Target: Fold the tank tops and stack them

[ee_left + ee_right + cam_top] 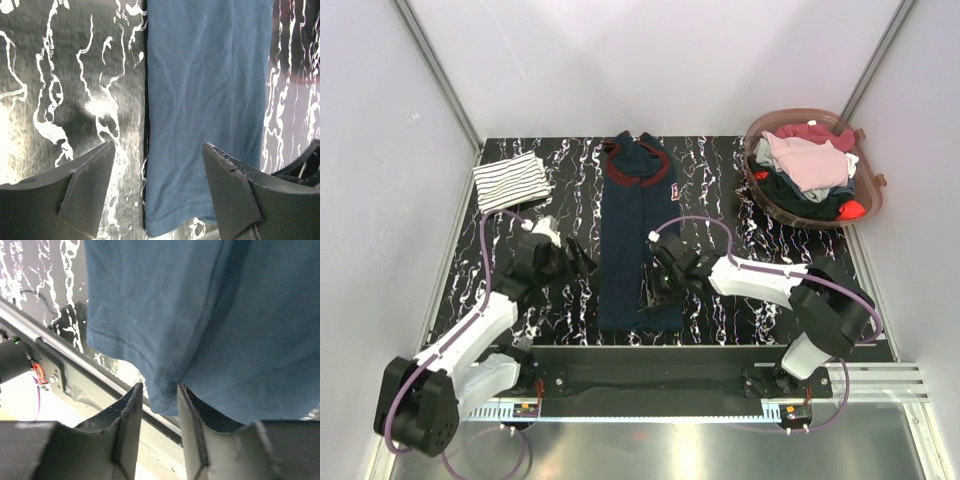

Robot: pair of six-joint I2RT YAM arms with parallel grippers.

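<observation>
Top external view shows us the navy tank top (638, 230) lying as a long narrow strip in the middle of the table (720, 180), with the collar at the far side and the hem toward the arms. The right gripper (160, 387) is at the right side of the hem. In its wrist view the two fingers are closing on a fold of this hem, and we judge it will grip there to carry the hem toward the collar. The left gripper (157, 147) hangs released, jaws wide, over the strip's left edge, probably ready for the other corner. The striped tank top (510, 182) rests folded at the far left corner, well apart, as a base for the stack.
</observation>
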